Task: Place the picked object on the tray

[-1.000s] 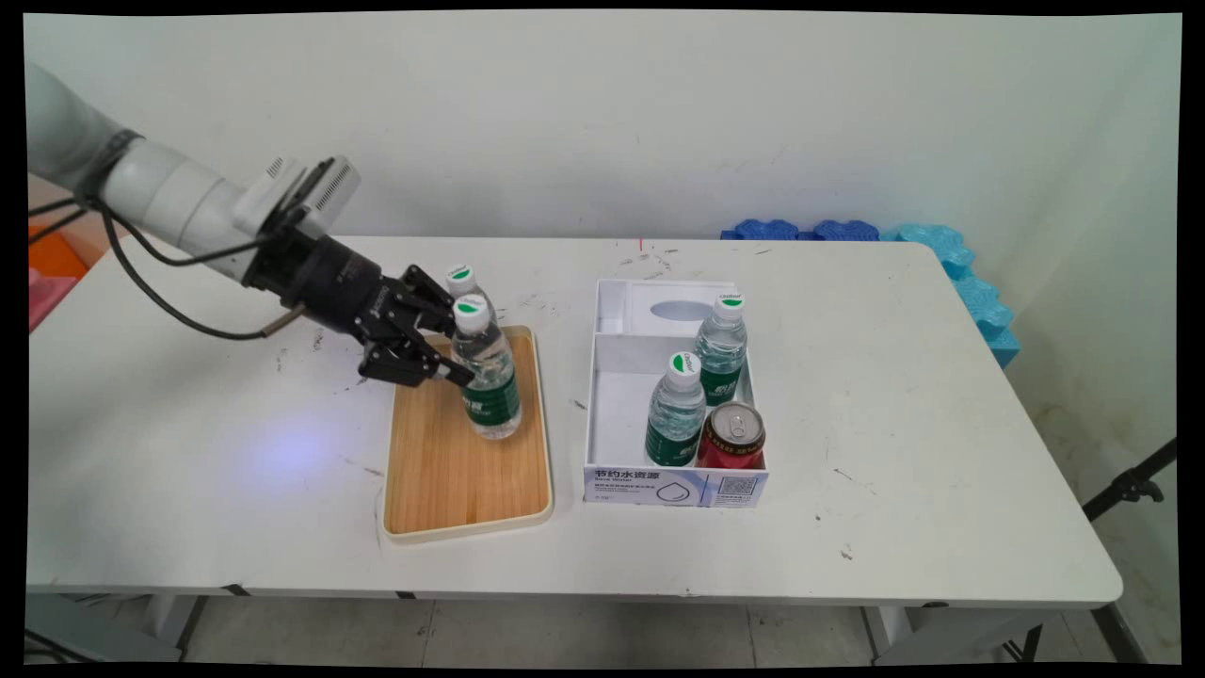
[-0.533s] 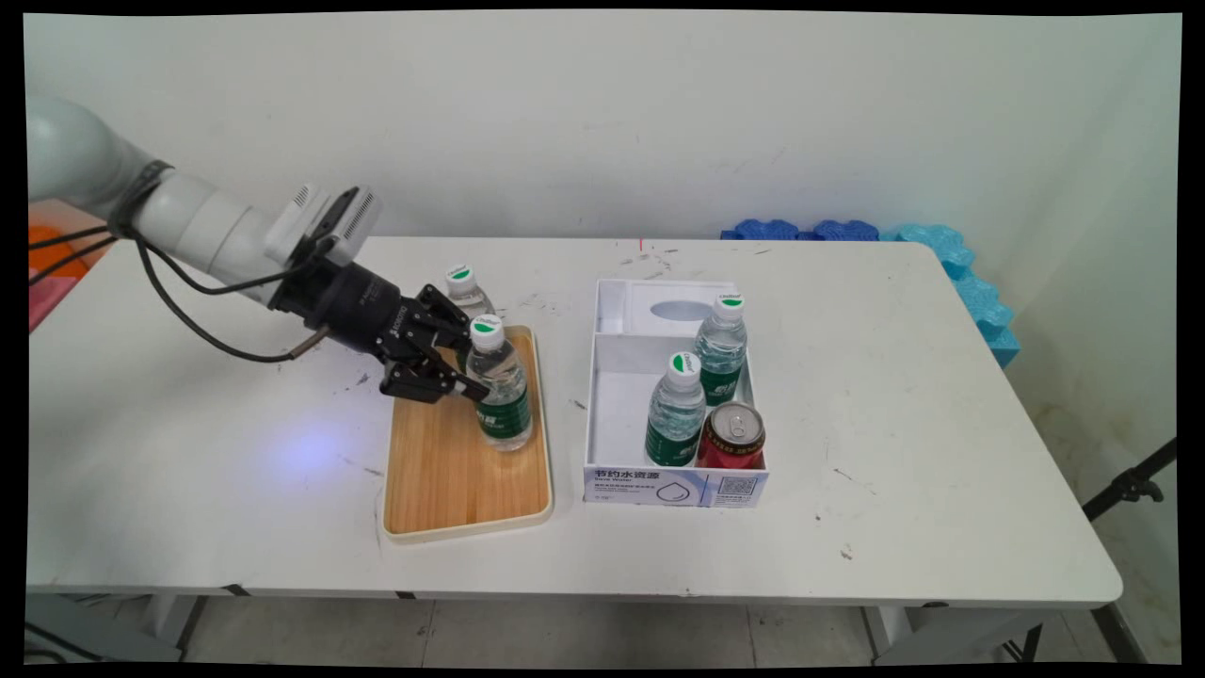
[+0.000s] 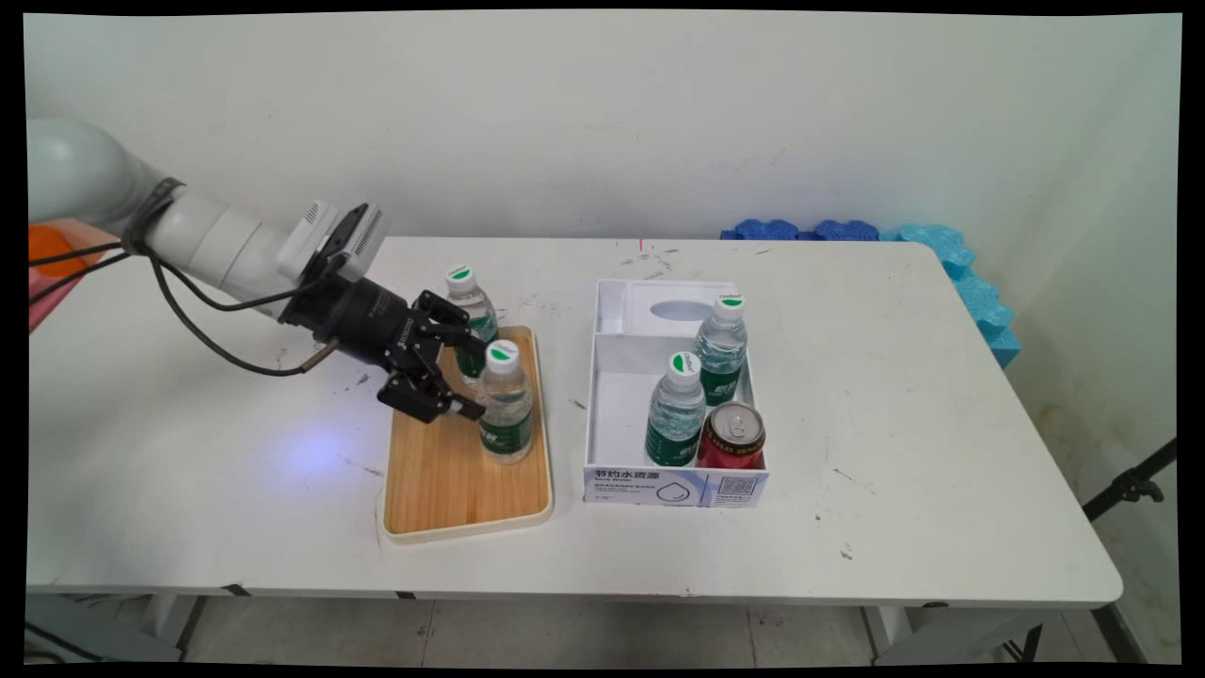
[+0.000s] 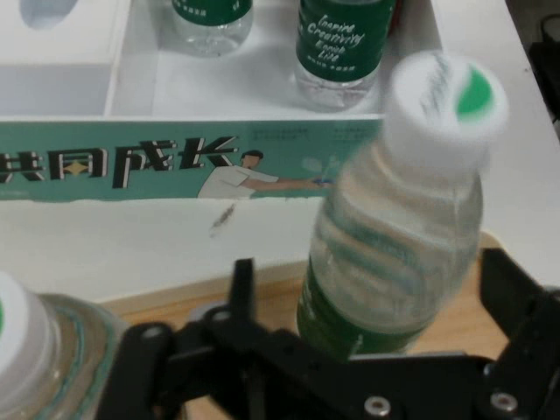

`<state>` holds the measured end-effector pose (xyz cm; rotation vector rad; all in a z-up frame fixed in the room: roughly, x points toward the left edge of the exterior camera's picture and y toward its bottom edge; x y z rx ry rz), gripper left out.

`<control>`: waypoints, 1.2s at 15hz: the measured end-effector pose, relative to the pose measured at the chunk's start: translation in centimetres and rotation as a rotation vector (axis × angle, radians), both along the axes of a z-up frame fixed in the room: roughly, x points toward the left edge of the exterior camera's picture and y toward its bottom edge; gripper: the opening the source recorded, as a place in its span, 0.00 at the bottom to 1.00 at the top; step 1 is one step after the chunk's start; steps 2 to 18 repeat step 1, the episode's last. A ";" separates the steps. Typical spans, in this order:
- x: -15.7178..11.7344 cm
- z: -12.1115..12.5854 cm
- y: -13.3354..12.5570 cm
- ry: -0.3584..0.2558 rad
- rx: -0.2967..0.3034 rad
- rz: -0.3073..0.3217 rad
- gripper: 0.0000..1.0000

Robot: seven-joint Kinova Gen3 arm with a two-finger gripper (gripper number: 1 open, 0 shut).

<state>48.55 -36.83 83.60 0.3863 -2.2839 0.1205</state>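
Note:
A clear water bottle (image 3: pixel 506 405) with a green label and white cap stands on the wooden tray (image 3: pixel 452 480). My gripper (image 3: pixel 478 377) reaches in from the left and is open, one finger on each side of the bottle. In the hand view the bottle (image 4: pixel 394 254) leans between the fingers, with a gap showing beside the left finger (image 4: pixel 241 289). A second bottle (image 3: pixel 468 301) stands on the far end of the tray, close to the gripper's far side; its cap fills the hand view's lower left corner (image 4: pixel 26 350).
Right of the tray stands a white box (image 3: pixel 673 485) holding two water bottles (image 3: pixel 675 410) (image 3: pixel 722 344) and a red can (image 3: pixel 731 435). The box's green printed side (image 4: pixel 131 162) faces the hand. Blue foam blocks (image 3: pixel 941 245) lie at the table's far right corner.
The gripper and the bottle moved right and down over the tray. The bottle went from tilted to standing upright, and the fingers now stand slightly wider apart.

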 end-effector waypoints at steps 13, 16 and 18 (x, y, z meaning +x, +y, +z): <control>0.0 -0.1 0.1 0.000 0.000 -0.001 1.00; 0.0 -0.1 0.1 0.000 0.000 -0.001 1.00; 0.0 -0.1 0.1 0.000 0.000 -0.001 1.00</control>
